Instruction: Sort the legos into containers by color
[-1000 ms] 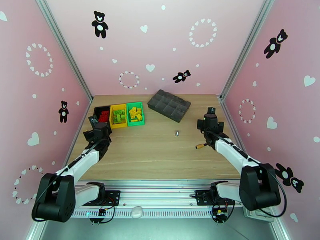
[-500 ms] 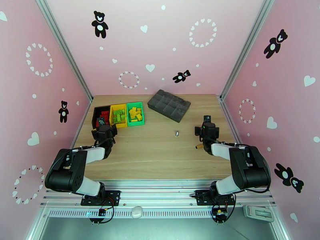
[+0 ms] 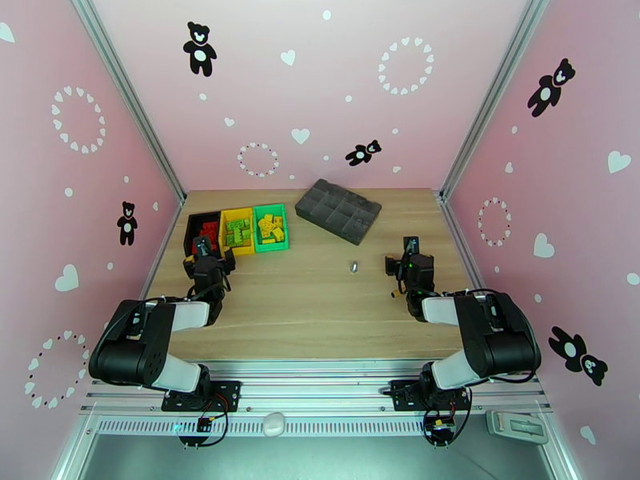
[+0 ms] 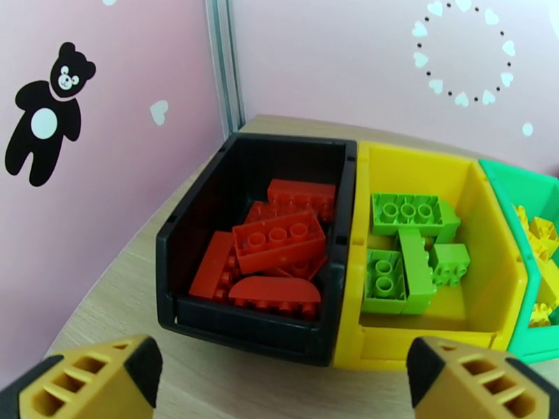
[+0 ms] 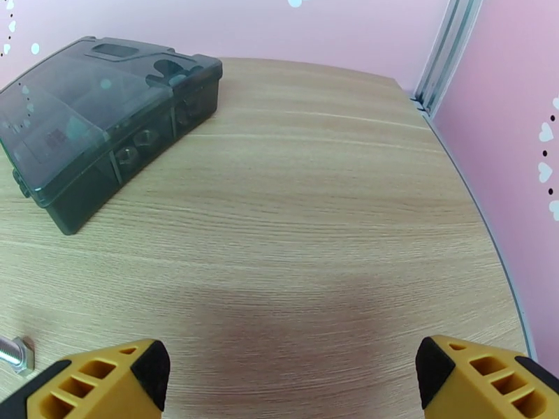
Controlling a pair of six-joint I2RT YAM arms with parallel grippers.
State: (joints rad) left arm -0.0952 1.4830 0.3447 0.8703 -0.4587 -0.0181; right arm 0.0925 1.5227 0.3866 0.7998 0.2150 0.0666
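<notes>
Three bins stand side by side at the back left. The black bin [image 4: 244, 329] holds red legos [image 4: 279, 242], the yellow bin [image 4: 419, 167] holds lime green legos [image 4: 409, 256], and the green bin [image 4: 504, 184] holds yellow legos [image 4: 541, 235]. From above they are the black bin [image 3: 194, 223], yellow bin [image 3: 225, 234] and green bin [image 3: 270, 248]. My left gripper [image 4: 279, 389] is open and empty, just short of the black bin's front wall; from above, the left gripper [image 3: 199, 246]. My right gripper [image 5: 290, 385] is open and empty over bare wood; from above, the right gripper [image 3: 410, 246].
A dark grey compartment tray [image 3: 338, 210] lies at the back centre; it is also seen as the tray [image 5: 98, 127]. A small silver metal piece [image 3: 354, 266] lies mid-table. An orange-handled tool [image 3: 395, 294] pokes out beside the right arm. Pink walls close in three sides.
Both arms have changed their pose. The left gripper now sits just before the black bin and the right gripper has drawn nearer and slightly left. Nothing was picked up.
</notes>
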